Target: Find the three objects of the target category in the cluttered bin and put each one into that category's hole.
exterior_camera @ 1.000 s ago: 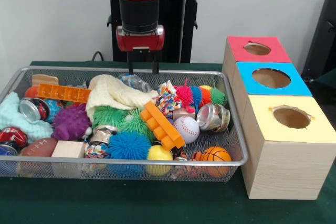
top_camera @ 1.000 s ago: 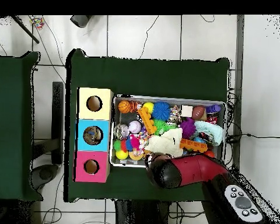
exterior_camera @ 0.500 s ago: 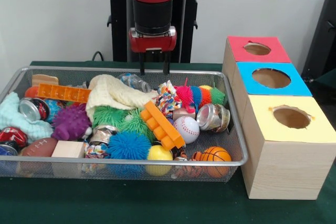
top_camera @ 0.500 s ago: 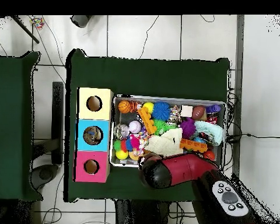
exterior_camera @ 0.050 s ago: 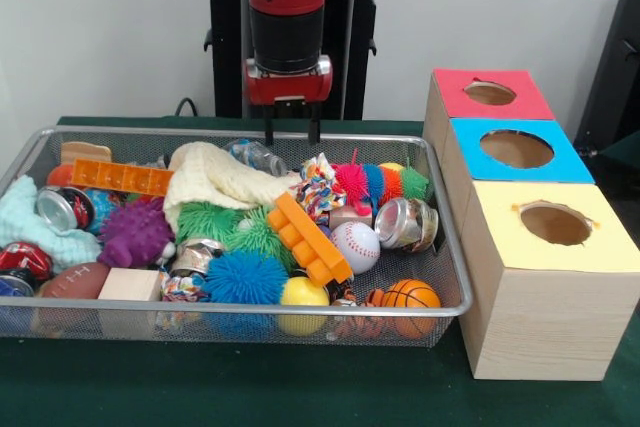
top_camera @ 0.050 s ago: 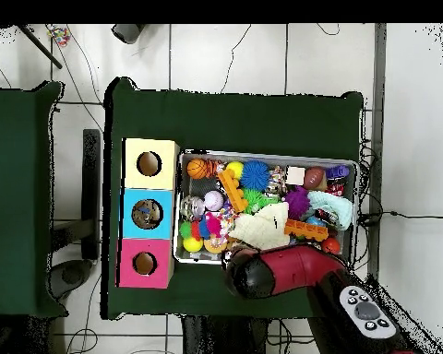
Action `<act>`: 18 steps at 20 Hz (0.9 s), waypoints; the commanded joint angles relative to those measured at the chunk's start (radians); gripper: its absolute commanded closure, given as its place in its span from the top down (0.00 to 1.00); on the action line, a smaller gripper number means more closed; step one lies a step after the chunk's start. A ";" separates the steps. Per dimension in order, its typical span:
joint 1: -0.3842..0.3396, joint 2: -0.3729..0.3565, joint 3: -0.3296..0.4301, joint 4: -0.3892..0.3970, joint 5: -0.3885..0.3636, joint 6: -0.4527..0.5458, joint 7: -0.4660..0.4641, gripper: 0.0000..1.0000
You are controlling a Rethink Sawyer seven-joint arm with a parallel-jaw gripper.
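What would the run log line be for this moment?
gripper: open, empty, above bin's far rim | bin: full of toys, cans, cloth | boxes: red, blue, yellow, holes clear | nothing picked

A fine metal mesh bin holds shiny crushed cans, a knitted cream cloth, glossy orange plastic bricks, rubbery spiky balls and a bare wooden block, beside matt wood-grain boxes.

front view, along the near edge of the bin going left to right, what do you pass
brown football → wooden block → blue spiky ball → yellow ball → mini basketball → yellow-topped box
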 commanded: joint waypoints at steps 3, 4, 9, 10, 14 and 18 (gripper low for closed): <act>-0.112 -0.052 0.082 -0.015 0.044 0.064 -0.059 1.00; -0.120 -0.055 0.088 -0.013 0.047 0.072 -0.066 1.00; -0.152 -0.065 0.106 -0.025 0.046 0.101 -0.093 1.00; -0.157 -0.067 0.108 -0.027 0.045 0.106 -0.098 1.00; -0.150 -0.066 0.093 -0.044 0.026 0.103 -0.088 1.00; -0.113 -0.056 0.061 -0.057 0.008 0.081 -0.043 1.00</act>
